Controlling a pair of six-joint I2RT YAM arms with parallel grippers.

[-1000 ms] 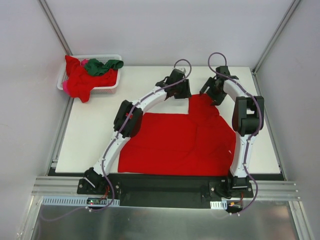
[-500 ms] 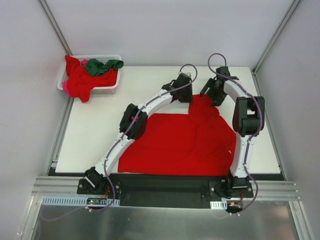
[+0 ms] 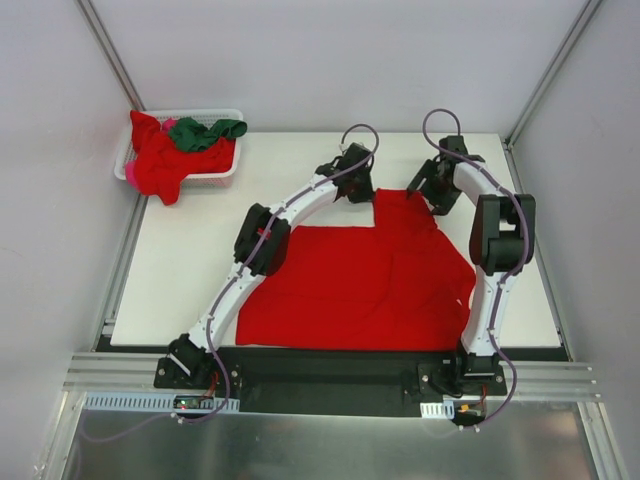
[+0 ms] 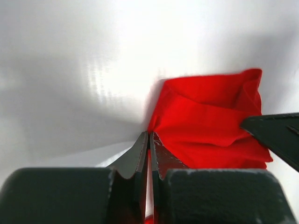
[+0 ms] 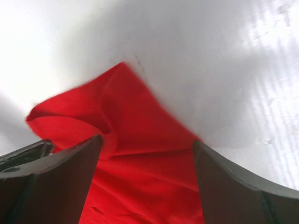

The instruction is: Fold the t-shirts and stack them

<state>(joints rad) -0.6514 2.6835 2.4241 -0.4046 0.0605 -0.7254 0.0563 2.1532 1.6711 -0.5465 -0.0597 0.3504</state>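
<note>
A large red t-shirt (image 3: 360, 285) lies spread on the white table (image 3: 190, 250), with a narrower part (image 3: 405, 210) reaching toward the far edge. My left gripper (image 3: 362, 190) is at that part's far left corner, shut on the shirt's edge (image 4: 161, 119); its fingertips (image 4: 148, 136) meet with a sliver of red between them. My right gripper (image 3: 432, 196) is at the far right corner, open, its fingers astride bunched red cloth (image 5: 140, 140) with nothing pinched. One right finger (image 4: 275, 133) shows in the left wrist view.
A white lattice basket (image 3: 226, 113) stands at the table's far left corner. It holds a crumpled red t-shirt (image 3: 160, 162) hanging over the rim and a dark green one (image 3: 205, 132). Bare tabletop lies left of the spread shirt.
My left gripper has closed onto the far left corner of the shirt. The shirt's far part now lies squarer. The right gripper stayed open and edged slightly to the right.
</note>
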